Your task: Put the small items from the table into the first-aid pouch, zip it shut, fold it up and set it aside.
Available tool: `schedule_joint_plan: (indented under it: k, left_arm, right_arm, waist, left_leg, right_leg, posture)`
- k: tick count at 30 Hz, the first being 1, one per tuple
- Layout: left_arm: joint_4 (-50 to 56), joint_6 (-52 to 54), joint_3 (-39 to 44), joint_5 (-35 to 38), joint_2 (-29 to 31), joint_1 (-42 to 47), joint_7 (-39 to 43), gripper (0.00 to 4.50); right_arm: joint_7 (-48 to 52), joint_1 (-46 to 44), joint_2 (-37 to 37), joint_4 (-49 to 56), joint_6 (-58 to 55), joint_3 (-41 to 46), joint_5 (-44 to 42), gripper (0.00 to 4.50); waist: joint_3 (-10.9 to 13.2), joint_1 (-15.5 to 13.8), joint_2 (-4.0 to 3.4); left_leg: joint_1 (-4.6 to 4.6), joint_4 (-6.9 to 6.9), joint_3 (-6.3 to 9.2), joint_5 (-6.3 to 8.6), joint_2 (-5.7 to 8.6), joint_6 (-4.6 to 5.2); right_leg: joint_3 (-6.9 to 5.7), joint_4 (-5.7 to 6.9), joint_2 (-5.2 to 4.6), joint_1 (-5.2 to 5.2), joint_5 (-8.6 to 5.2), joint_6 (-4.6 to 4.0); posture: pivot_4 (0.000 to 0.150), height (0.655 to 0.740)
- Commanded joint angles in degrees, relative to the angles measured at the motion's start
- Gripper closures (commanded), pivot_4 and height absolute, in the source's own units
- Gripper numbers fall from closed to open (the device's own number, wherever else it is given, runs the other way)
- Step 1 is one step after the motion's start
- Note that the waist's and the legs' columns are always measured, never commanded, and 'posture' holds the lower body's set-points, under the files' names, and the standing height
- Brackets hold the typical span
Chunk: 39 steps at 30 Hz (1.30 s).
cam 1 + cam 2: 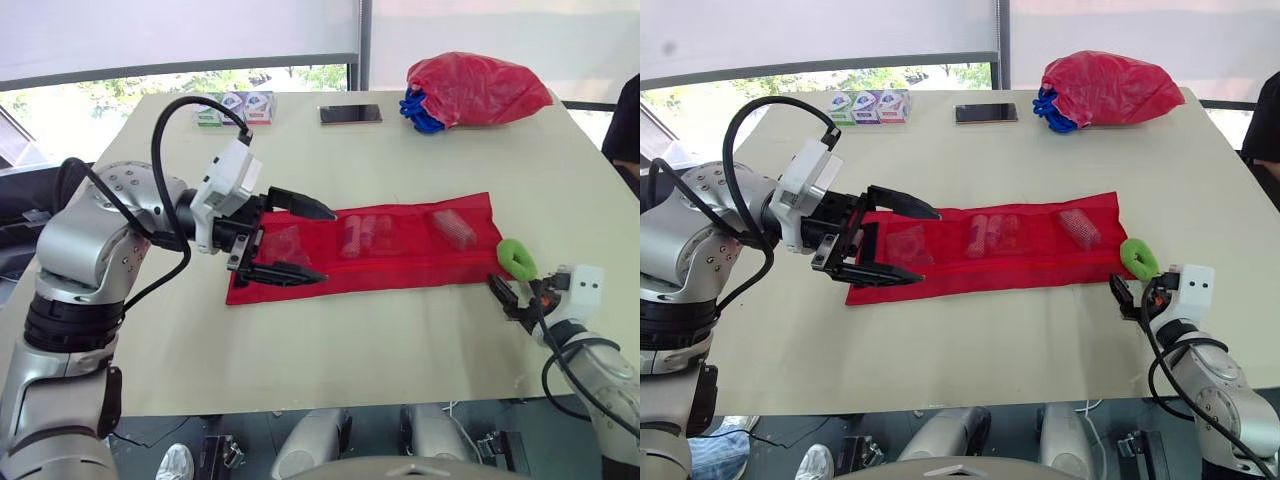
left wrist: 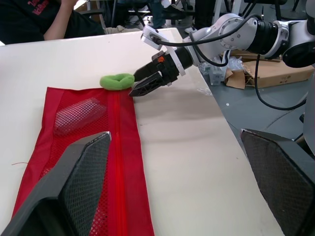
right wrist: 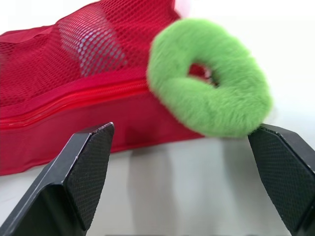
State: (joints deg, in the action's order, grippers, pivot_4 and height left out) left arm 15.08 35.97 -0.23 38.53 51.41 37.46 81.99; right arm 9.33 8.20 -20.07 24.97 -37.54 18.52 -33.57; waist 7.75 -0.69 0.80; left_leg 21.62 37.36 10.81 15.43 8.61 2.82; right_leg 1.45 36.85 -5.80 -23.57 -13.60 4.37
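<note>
A long red mesh pouch (image 1: 400, 262) lies flat across the table's middle, with clear-wrapped small items (image 1: 365, 232) showing in its pockets. My left gripper (image 1: 330, 245) is open high above the pouch's left part. A fuzzy green ring (image 1: 517, 258) lies on the table at the pouch's right end, touching its corner. My right gripper (image 1: 508, 295) stands open low over the table just in front of the ring (image 3: 211, 93), and nothing is between its fingers. The pouch's zipper line (image 3: 74, 105) runs along its near long side.
A stuffed red bag (image 1: 475, 88) with something blue under it sits at the back right. A phone (image 1: 350, 114) and a few small boxes (image 1: 235, 108) lie along the far edge. A person (image 1: 628, 120) sits past the table's right side.
</note>
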Motion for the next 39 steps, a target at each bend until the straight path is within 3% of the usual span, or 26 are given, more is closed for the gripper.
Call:
schedule_joint_plan:
  k: [1, 9, 14, 23, 26, 33, 34, 39]
  left_arm:
    - [1.6, 0.3, 0.8, 1.5, 0.0, 1.5, -0.4, 0.03]
    - [1.6, 0.9, 0.2, 1.9, -0.2, 2.6, -0.4, 0.03]
    - [1.6, 0.9, -0.2, 1.9, -0.3, 2.9, -0.2, 0.03]
    - [1.8, 0.9, -0.1, 2.1, -0.2, 2.9, 0.0, 0.03]
    - [1.7, 0.7, -0.2, 2.0, -0.2, 2.8, 0.0, 0.0]
    - [1.3, 0.2, -0.3, 1.6, -0.2, 2.6, 0.1, 0.0]
    - [1.2, 0.1, -0.3, 1.5, -0.1, 2.6, 0.2, 0.0]
    - [1.0, 0.0, -0.2, 1.5, -0.1, 2.5, 0.5, 0.0]
  right_arm:
    - [0.8, -1.0, 0.2, 0.0, 1.7, 1.2, 0.0, 0.0]
    - [5.0, -4.0, 1.8, -5.4, -0.8, 1.5, -5.7, 0.0]
    - [9.5, -4.9, 2.6, -6.6, -4.7, 2.3, -13.8, 0.0]
    - [6.8, -7.2, 5.3, -9.6, -7.3, 6.5, -21.8, 0.0]
    - [6.4, -7.4, 5.2, -9.6, -7.5, 6.1, -22.2, 0.75]
    - [5.7, -7.7, 5.1, -9.2, -7.8, 5.6, -22.9, 4.17]
    - [5.6, -7.7, 5.1, -9.2, -7.7, 5.5, -23.1, 4.48]
    - [5.1, -7.6, 5.0, -9.0, -7.4, 5.9, -23.9, 4.48]
  waist:
    - [0.0, 0.0, 0.0]
    - [0.0, 0.1, 0.02]
    - [0.0, 0.3, 0.01]
    - [0.0, 1.5, 0.02]
    - [0.0, 1.4, 0.01]
    - [0.0, 1.4, 0.03]
    - [-0.1, 1.4, 0.06]
    - [0.0, 1.4, 0.05]
  left_leg:
    - [0.0, 0.0, -0.01, 0.0, 0.0, 0.0]
    - [0.0, 0.0, 0.0, 0.0, 0.0, 0.0]
    - [-0.01, 0.0, 0.0, 0.0, -0.05, 0.0]
    - [-0.02, -0.01, 0.0, -0.01, -0.14, -0.03]
    - [-0.02, -0.01, 0.0, -0.02, -0.14, -0.03]
    - [-0.02, -0.01, -0.01, -0.02, -0.14, -0.04]
    - [-0.02, 0.0, -0.01, -0.02, -0.14, -0.04]
    - [-0.02, 0.0, -0.01, -0.02, -0.14, -0.04]
  right_leg:
    - [0.0, 0.0, 0.0, 0.0, 0.0, 0.0]
    - [0.01, 0.0, 0.0, 0.0, 0.01, -0.01]
    - [0.01, 0.0, 0.02, 0.01, 0.01, -0.02]
    - [0.02, 0.0, 0.08, 0.0, 0.02, -0.04]
    - [0.02, 0.0, 0.1, 0.0, 0.02, -0.05]
    - [0.03, 0.0, 0.1, 0.0, 0.02, -0.05]
    - [0.03, 0.0, 0.1, 0.0, 0.02, -0.05]
    - [0.03, 0.0, 0.1, 0.01, 0.03, -0.05]
  posture:
    - [0.15, 0.74]
    - [0.15, 0.74]
    - [0.15, 0.74]
    - [0.15, 0.74]
    - [0.15, 0.74]
    - [0.15, 0.74]
    - [0.15, 0.74]
    - [0.15, 0.74]
